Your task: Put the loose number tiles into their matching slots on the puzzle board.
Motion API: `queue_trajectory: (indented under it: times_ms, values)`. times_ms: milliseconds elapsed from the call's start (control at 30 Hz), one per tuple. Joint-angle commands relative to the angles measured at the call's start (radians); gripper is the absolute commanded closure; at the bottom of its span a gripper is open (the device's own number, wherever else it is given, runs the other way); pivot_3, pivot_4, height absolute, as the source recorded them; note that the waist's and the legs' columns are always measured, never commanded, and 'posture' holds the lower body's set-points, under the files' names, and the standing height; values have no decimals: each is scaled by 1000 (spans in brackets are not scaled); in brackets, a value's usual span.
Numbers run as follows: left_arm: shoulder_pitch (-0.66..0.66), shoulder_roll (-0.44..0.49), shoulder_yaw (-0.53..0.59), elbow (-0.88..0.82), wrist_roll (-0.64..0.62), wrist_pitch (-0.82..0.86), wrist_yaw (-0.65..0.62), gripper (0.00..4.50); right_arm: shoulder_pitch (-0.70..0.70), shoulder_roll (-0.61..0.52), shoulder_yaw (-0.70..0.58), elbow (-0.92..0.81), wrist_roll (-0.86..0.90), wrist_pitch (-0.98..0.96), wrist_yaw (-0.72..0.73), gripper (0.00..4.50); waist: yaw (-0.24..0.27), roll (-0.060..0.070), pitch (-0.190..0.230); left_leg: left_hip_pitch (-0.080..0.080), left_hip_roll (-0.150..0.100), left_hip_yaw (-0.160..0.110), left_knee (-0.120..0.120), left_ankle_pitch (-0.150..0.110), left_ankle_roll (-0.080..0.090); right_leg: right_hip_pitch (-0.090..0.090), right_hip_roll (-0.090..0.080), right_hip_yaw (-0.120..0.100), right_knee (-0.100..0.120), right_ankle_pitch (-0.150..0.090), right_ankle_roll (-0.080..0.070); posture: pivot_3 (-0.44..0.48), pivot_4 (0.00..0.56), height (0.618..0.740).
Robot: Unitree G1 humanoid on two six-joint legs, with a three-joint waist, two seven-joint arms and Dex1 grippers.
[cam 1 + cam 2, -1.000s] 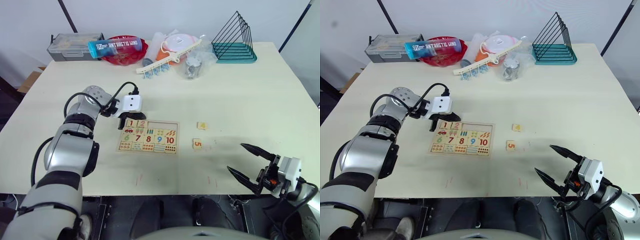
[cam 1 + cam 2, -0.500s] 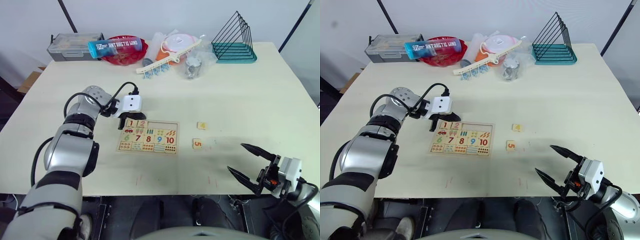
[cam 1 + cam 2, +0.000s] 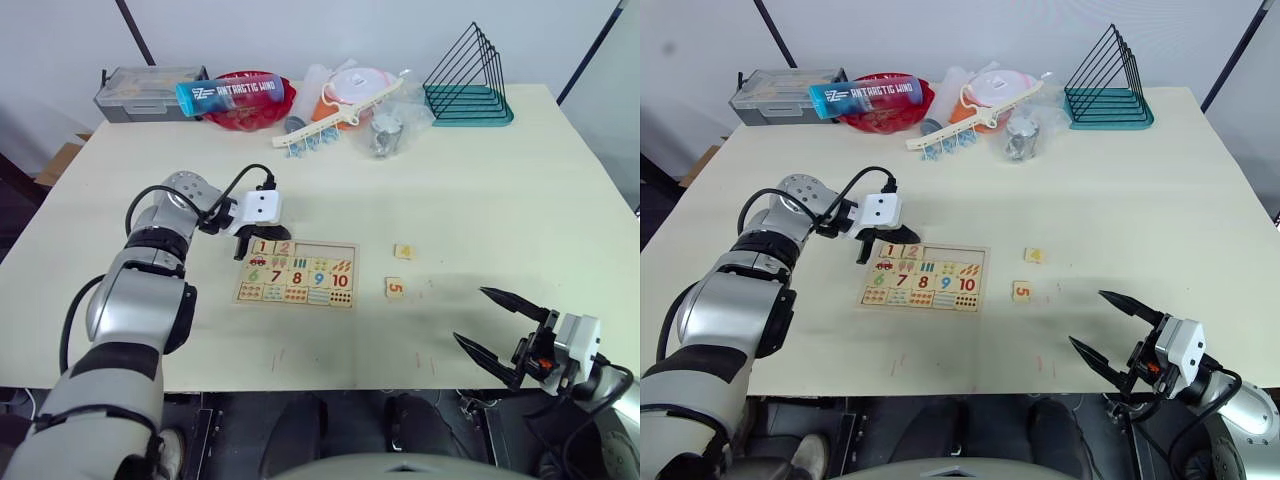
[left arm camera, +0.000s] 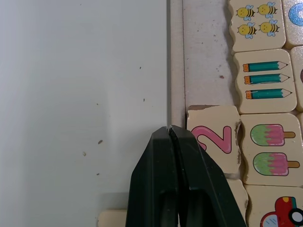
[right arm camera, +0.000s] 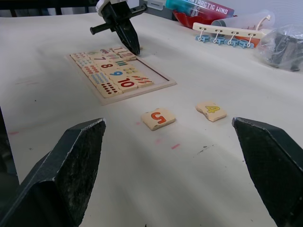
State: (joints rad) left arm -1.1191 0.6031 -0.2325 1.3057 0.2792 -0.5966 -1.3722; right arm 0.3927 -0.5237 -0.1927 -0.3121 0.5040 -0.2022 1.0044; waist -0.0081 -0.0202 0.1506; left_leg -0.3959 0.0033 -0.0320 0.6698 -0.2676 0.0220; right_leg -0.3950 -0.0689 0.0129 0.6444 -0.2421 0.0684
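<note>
The puzzle board lies flat at mid-table, with tiles 1 and 2 seated in its top row. The rest of that row is bare slots. My left gripper is shut and holds nothing. Its tip rests at the board's top-left edge, right beside tile 2. Two loose number tiles lie right of the board: a yellow 4 and an orange-red 5. My right gripper hangs open near the table's front right edge, short of tile 5.
Along the table's far edge stand a grey box, a red bowl with a blue bottle across it, a white peg rail, plastic bags and a teal wire rack.
</note>
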Motion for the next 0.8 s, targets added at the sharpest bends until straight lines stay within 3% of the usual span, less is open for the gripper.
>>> queue_trajectory:
  times_ms: [33,800]
  values:
    - [3,17,17,-5,-12,-12,-5,4439,-1,0,-4,-14,5,-14,2,0,0,0,0,0,0,0,0,0,0,0,0,0,0,0,0,0,150,740]
    - [12,29,22,-9,-18,-13,-19,4439,-23,-2,3,-6,2,-8,3,0,0,0,0,0,0,0,0,0,0,0,0,0,0,0,0,0,150,740]
